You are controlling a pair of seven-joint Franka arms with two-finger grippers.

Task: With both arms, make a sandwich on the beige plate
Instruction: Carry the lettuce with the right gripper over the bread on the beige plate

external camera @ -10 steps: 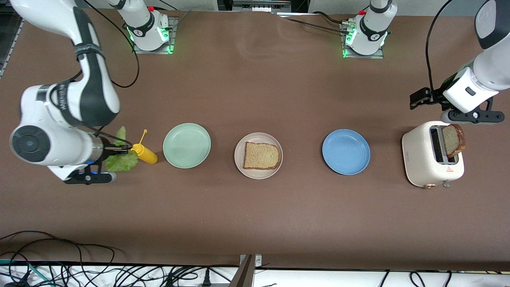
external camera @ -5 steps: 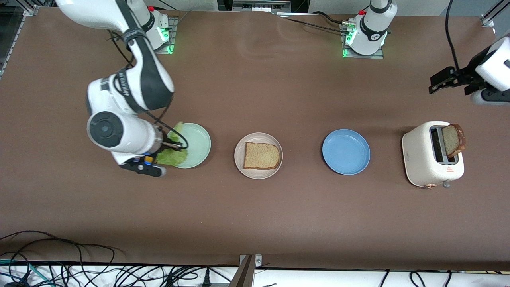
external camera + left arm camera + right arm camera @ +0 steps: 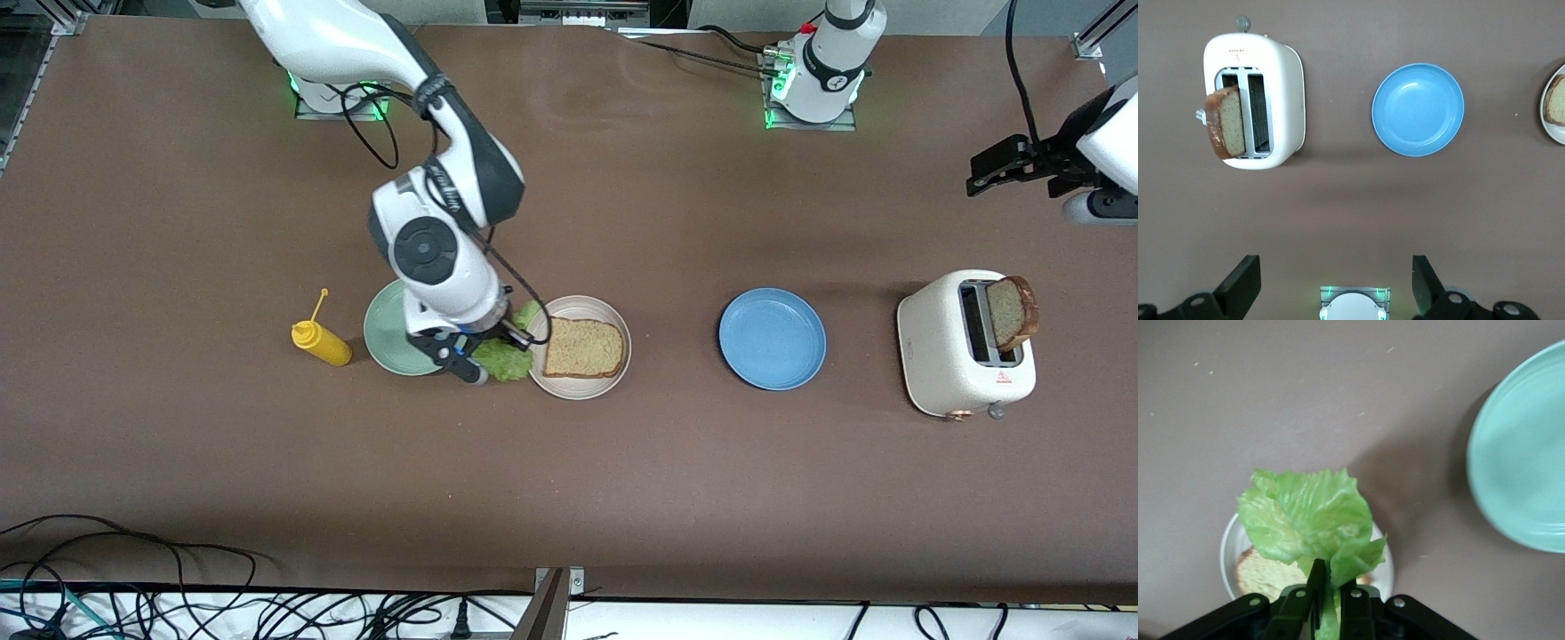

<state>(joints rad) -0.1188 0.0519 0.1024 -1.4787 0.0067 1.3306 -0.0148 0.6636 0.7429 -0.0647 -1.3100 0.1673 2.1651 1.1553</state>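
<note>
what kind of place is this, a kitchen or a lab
Most likely a robotics lab staged as a kitchen: two bench-mounted arms, the brown table edged with loose cables, and a toaster as prop.

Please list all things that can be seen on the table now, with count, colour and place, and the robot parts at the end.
beige plate: 1, beige, mid-table, between the green and blue plates
bread: 1, tan, on the beige plate
toast: 1, tan, standing in the toaster slot
lettuce: 1, green, held over the beige plate's edge
green plate: 1, mint, beside the beige plate, toward the right arm's end
blue plate: 1, blue, between beige plate and toaster
toaster: 1, white, at the left arm's end
bottle: 1, yellow, beside the green plate
right gripper: shut on the lettuce
left gripper: open, waiting above the table by the toaster
</note>
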